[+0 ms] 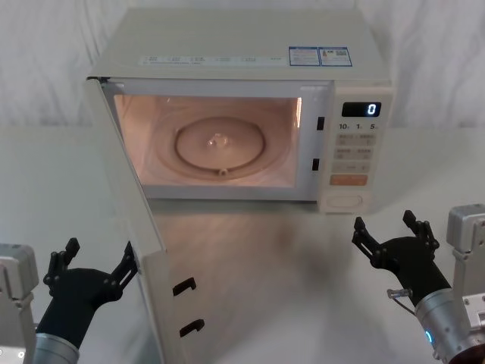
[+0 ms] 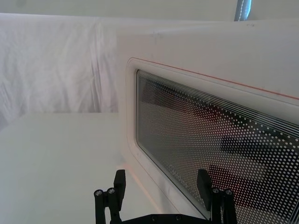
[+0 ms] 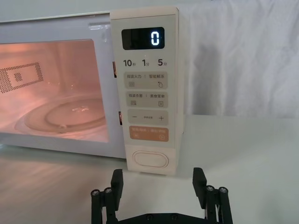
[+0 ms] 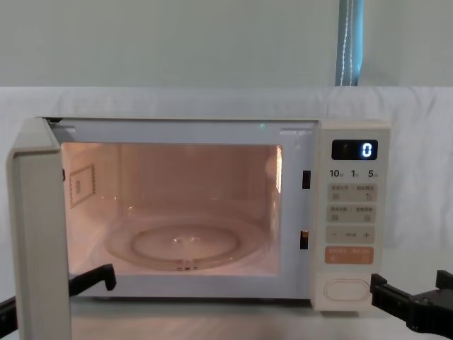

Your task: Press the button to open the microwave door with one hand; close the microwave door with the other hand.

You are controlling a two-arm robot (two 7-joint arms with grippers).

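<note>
1. fingers (image 3: 200,179) of right gripper (image 1: 392,230) spread wide, holding nothing, just before the button (image 3: 149,159).
2. left gripper (image 1: 92,263) fingers wide, at the door's (image 1: 136,227) outer face.
3. door swung open; microwave (image 1: 242,61) cavity lit.

Open cream microwave door (image 1: 140,227) with dark window juts forward from the boxy cream microwave (image 1: 242,106), walling off the left pincer (image 1: 92,267) from the lit cavity. Bare white surface (image 1: 273,258) separates the right pincer (image 1: 392,236) from the cream pill-shaped button (image 1: 345,202).
</note>
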